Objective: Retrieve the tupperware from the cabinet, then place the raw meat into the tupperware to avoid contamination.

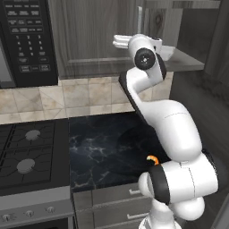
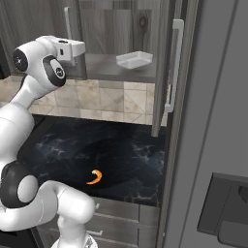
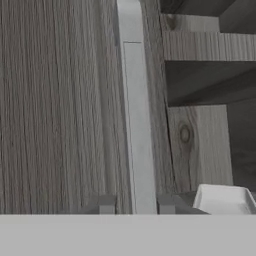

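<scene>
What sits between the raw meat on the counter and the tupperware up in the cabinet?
Nothing: the right base view shows bare black counter behind the raw meat, then tiled backsplash up to the shelf bearing the tupperware.

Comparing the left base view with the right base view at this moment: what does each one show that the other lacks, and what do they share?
Left base view alone: the black microwave upper left and the stove burners beneath it.

Right base view alone: the open cabinet door with its silver bar handle, a full look at the tupperware on the cabinet shelf, and the tool up near the left door's handle.

Both: the raw meat, partly hidden by the arm in the left view, lying on the dark marble counter, plus the tiled backsplash.
</scene>
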Controlling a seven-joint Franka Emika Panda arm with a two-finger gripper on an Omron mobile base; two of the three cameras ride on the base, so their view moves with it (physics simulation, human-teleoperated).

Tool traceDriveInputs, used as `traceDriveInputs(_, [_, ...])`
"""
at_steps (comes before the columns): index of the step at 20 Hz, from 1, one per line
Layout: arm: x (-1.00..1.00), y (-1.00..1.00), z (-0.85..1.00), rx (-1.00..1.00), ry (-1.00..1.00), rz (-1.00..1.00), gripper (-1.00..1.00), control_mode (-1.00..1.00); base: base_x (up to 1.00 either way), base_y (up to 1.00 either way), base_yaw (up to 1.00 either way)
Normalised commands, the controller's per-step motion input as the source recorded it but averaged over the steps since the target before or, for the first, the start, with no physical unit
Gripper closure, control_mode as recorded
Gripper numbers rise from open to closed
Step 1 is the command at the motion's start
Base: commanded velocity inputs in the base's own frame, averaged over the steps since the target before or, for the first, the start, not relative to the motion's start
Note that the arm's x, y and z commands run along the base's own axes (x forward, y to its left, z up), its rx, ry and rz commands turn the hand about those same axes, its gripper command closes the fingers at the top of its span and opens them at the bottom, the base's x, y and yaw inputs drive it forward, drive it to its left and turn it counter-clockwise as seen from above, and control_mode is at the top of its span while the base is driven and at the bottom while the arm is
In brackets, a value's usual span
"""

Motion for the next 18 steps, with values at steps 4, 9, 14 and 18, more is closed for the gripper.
traceDriveInputs(4, [-0.21, 0.19, 0.00, -0.01, 0.08, 0.00, 1.00, -1.00, 0.00, 0.00, 0.00])
traceDriveInputs(9, [-0.40, 0.27, 0.00, -0.02, 0.01, 0.00, 1.00, -1.00, 0.00, 0.00, 0.00])
traceDriveInputs(14, [-0.48, 0.36, 0.00, -0.03, 0.00, 0.00, 1.00, -1.00, 0.00, 0.00, 0.00])
traceDriveInputs(18, [-0.46, 0.45, 0.00, -0.04, 0.00, 0.00, 1.00, -1.00, 0.00, 0.00, 0.00])
